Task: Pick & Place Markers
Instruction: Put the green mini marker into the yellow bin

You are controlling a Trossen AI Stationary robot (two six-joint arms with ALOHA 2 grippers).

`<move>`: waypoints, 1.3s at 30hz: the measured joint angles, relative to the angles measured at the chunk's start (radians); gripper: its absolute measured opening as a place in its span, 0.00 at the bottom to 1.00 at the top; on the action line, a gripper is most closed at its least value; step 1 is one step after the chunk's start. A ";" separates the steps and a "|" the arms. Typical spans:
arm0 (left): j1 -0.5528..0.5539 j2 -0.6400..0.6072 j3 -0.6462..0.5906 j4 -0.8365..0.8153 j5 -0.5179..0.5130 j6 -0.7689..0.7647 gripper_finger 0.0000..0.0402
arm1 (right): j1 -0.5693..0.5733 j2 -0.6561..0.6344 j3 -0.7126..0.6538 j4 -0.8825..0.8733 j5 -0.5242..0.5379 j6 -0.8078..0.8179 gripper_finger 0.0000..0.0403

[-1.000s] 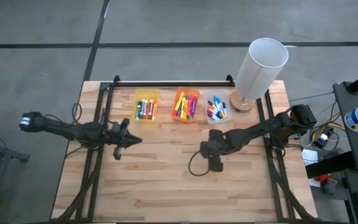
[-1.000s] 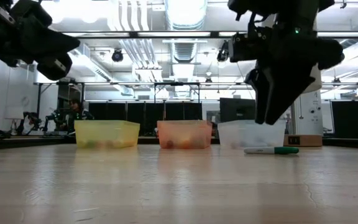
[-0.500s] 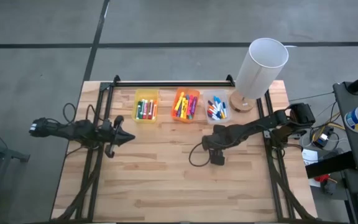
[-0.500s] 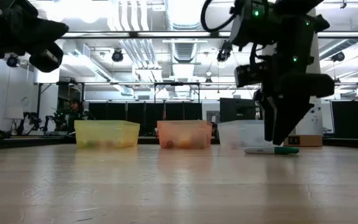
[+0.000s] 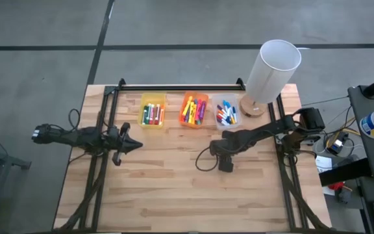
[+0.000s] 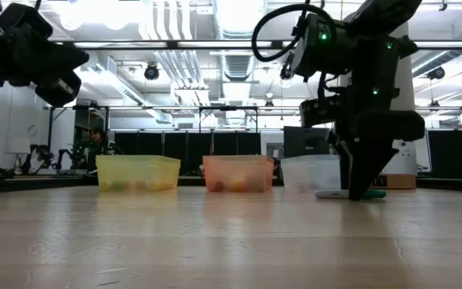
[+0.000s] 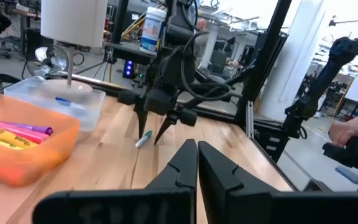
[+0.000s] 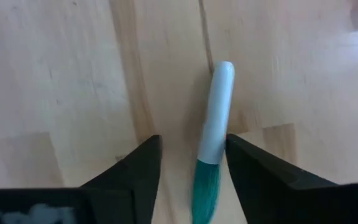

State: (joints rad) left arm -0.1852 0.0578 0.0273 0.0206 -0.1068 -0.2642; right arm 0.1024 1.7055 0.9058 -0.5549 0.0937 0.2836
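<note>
Both arms are matte black, built of slim jointed links. The right arm (image 5: 265, 133) carries a looping black cable and small green lights; the left arm (image 5: 76, 136) ends in tapered, pointed black fingers (image 7: 179, 171).

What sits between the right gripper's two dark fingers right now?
The right wrist view shows the white-bodied marker with the green cap lying on the wooden table between the right gripper's open fingers, nearer one finger; otherwise bare wood.

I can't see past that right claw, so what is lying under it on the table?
A white marker with a green cap lies flat on the wooden table between the open fingers of the right gripper. The cap's end is in sight.
</note>
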 joint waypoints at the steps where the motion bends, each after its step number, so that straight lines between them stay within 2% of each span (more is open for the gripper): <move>1: 0.000 0.001 0.000 -0.005 0.000 0.000 0.02 | -0.004 0.007 0.001 0.002 -0.006 0.000 0.41; 7: 0.000 0.012 0.000 -0.012 0.000 0.000 0.02 | -0.026 0.037 0.005 0.009 -0.037 -0.006 0.30; 14: 0.000 0.012 0.000 -0.014 0.000 -0.001 0.02 | -0.028 0.027 0.079 -0.054 -0.080 0.029 0.07; 21: 0.000 0.012 0.000 -0.014 0.001 -0.001 0.02 | -0.057 0.024 0.264 -0.301 -0.055 0.050 0.06; 25: 0.000 0.012 0.000 -0.014 0.001 -0.001 0.02 | -0.103 0.020 0.427 -0.476 0.136 0.048 0.06; 28: 0.000 0.012 0.000 -0.014 0.001 -0.001 0.02 | -0.160 0.020 0.535 -0.521 0.268 0.059 0.06; 30: 0.000 0.012 0.000 -0.014 0.001 -0.001 0.02 | -0.203 0.019 0.593 -0.544 0.317 0.071 0.06; 34: 0.000 0.012 0.000 -0.014 0.001 -0.001 0.02 | -0.300 0.019 0.653 -0.555 0.327 0.082 0.06; 39: 0.000 0.012 0.000 -0.014 0.001 -0.001 0.02 | -0.430 0.019 0.641 -0.558 0.314 0.079 0.06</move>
State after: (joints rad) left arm -0.1852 0.0700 0.0273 0.0063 -0.1062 -0.2653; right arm -0.3273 1.7241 1.5468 -1.1130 0.4073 0.3625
